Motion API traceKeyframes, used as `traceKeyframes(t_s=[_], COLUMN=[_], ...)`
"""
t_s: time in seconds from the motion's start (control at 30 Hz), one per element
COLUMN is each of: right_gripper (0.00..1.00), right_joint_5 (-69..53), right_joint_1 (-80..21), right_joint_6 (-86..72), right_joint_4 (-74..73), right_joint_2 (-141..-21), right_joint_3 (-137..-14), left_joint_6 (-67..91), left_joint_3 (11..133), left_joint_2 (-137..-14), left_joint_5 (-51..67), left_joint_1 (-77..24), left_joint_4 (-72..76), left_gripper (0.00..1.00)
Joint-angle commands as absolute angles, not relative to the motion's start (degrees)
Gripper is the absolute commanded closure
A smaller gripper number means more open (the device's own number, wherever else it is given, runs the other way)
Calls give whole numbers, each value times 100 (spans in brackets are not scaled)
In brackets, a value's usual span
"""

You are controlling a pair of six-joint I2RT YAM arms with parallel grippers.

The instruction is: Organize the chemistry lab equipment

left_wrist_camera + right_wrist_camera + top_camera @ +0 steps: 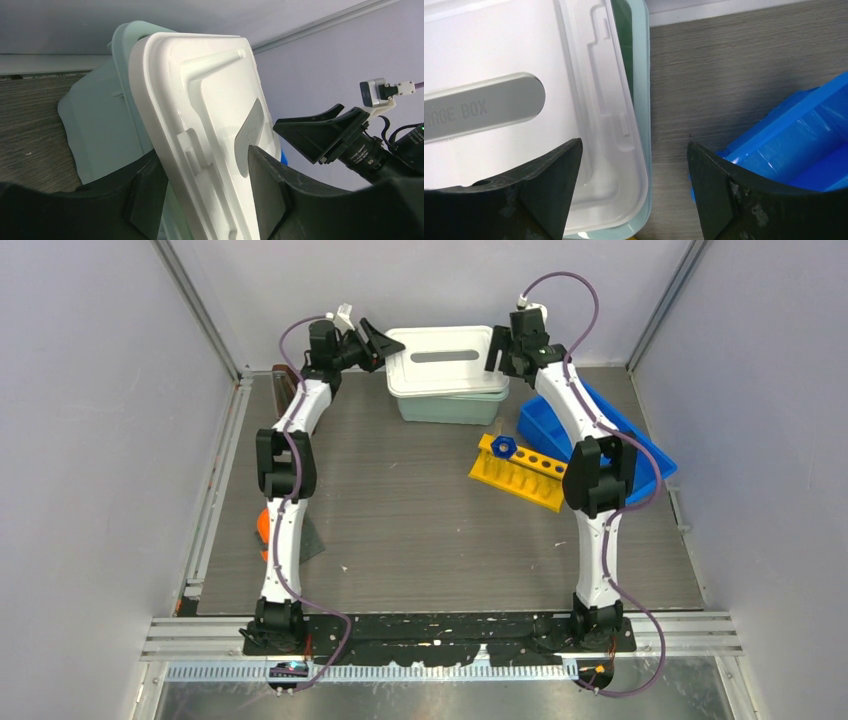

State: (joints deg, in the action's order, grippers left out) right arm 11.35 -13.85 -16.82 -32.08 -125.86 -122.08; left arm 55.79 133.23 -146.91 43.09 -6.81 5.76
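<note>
A pale green storage box (450,408) with a white lid (445,358) stands at the back centre. My left gripper (385,343) is open, and its jaws straddle the lid's left edge (200,100). In the left wrist view (207,192) the lid sits slanted between the fingers. My right gripper (497,348) is open over the lid's right edge (489,60) and the box rim (641,100). A small blue knob-like piece (503,447) sits on a yellow rack (520,472). The tongs, glass rods and white triangle are out of view.
A blue bin (640,450) lies at the right beside the right arm and shows in the right wrist view (794,145). An orange object (262,527) and a dark mat (312,540) lie by the left arm. Walls close in the back and sides.
</note>
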Motion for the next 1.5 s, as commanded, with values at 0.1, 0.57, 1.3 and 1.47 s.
traceKeyframes(t_s=[0.1, 0.57, 1.3, 1.47], right_gripper=[29, 67, 61, 57], right_joint_5=[1230, 1477, 363, 514], right_joint_1=[-1328, -1283, -1334, -1455], right_joint_6=[-1789, -2363, -2326, -2478], right_joint_4=[-3166, -3002, -2775, -2747], right_joint_2=[-12947, -12703, -12140, -12162], right_joint_3=[-12708, -12149, -11150, -11114], left_joint_6=[5210, 3892, 2953, 2940], left_joint_3=[13307, 12918, 11845, 11671], left_joint_2=[-14511, -13646, -13157, -13133], left_joint_5=[4372, 3396, 2911, 2899], left_joint_1=[-703, -668, -782, -795], left_joint_4=[746, -337, -863, -812], left_gripper=[39, 35, 32, 32])
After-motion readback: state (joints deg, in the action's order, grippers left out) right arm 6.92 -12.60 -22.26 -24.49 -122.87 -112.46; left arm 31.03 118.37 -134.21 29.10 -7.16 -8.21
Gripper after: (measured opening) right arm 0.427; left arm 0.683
